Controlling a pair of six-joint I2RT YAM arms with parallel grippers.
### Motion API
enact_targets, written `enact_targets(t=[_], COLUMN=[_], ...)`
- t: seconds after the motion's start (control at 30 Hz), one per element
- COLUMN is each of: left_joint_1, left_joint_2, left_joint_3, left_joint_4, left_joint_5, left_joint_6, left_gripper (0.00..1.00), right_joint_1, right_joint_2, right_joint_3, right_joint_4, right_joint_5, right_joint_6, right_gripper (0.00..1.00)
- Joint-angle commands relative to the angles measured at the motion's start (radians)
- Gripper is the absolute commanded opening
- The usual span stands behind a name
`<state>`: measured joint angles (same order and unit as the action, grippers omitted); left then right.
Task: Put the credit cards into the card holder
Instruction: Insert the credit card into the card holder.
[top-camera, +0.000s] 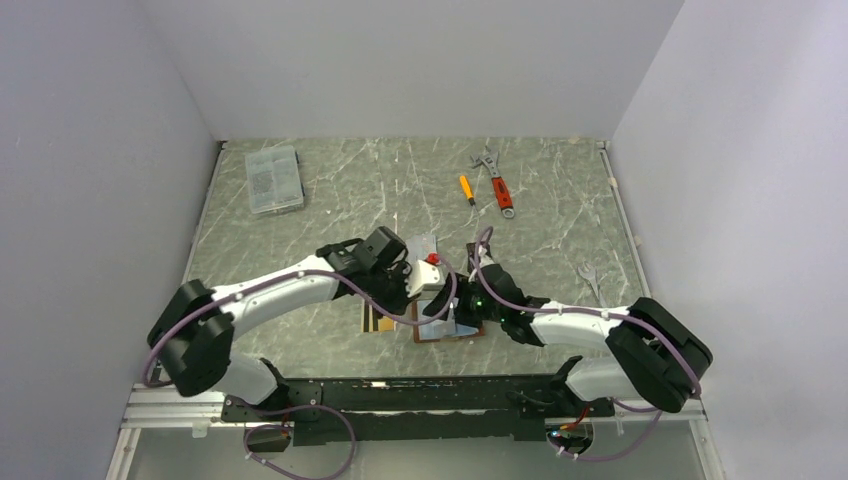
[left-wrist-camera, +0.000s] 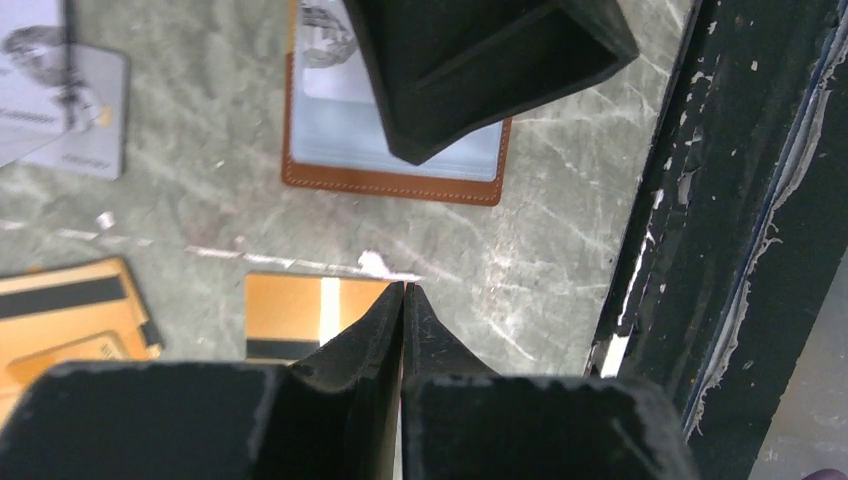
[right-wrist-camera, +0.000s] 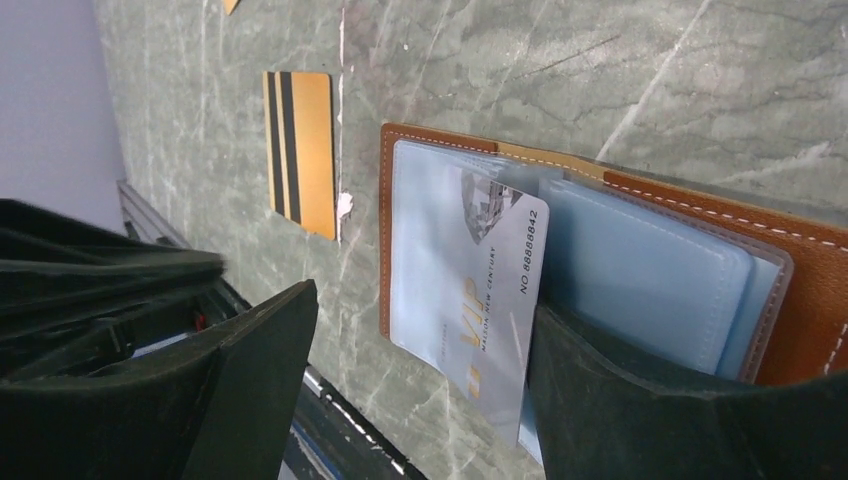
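On the table (right-wrist-camera: 600, 70), tan card holder (right-wrist-camera: 640, 270) open — right pincer (right-wrist-camera: 422, 303) spread; left pincer (left-wrist-camera: 403, 290) closed

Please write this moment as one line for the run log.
left gripper: shut, above gold card | right gripper: open over card holder | silver card: askew on sleeves, sticking out

A clear box (top-camera: 274, 180) lies far beyond my left fingers (left-wrist-camera: 370, 340), a screwdriver (top-camera: 466, 189) and wrench (top-camera: 497, 186) beyond my right fingers (right-wrist-camera: 640, 420).

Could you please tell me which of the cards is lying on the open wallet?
The silver-grey VIP card; it rests across the wallet, while the gold striped card lies on the table.
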<state>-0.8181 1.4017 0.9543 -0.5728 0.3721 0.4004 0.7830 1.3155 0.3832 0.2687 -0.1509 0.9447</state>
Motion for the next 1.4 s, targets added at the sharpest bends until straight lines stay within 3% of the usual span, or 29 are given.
enact_targets(t=[0.0,0.27,0.43,0.73,0.93,1.17,1.37], left_joint_1=[-0.028,-0.027,-0.048,-0.103,-0.126,-0.166,-0.168], left_joint_2=[0.11,0.271,0.316,0.383,0.39,0.41,0.408], left_joint_3=[0.061,0.142,0.156,0.182,0.14,0.11,0.095], left_joint_4=[0.089,0.198,0.209,0.218,0.225,0.204,0.171], left_joint_5=[0.054,0.098,0.113,0.074,-0.008,-0.095,-0.111], left_joint_6=[-0.007,-0.108,-0.111,-0.111,-0.07,-0.029,-0.012], left_gripper=[0.09,0.07,0.07,0.07,0.06,0.04,0.03], right_joint_1=[-0.046,-0.127,-0.208,-0.25,-0.255,-0.268,-0.272], right_joint_2=[-0.008,0.092,0.218,0.383,0.222,0.041,-0.118], right_joint_3=[-0.105,-0.224,-0.271,-0.311,-0.284,-0.271,-0.231], right_joint_4=[0.073,0.366,0.534,0.774,0.54,0.302,0.049], right_joint_5=[-0.103,-0.239,-0.327,-0.416,-0.353,-0.302,-0.221], right_joint_6=[0.002,0.053,0.112,0.175,0.121,0.117,0.043], right_gripper=[0.75,0.74,0.65,0.69,0.77,0.8,0.75])
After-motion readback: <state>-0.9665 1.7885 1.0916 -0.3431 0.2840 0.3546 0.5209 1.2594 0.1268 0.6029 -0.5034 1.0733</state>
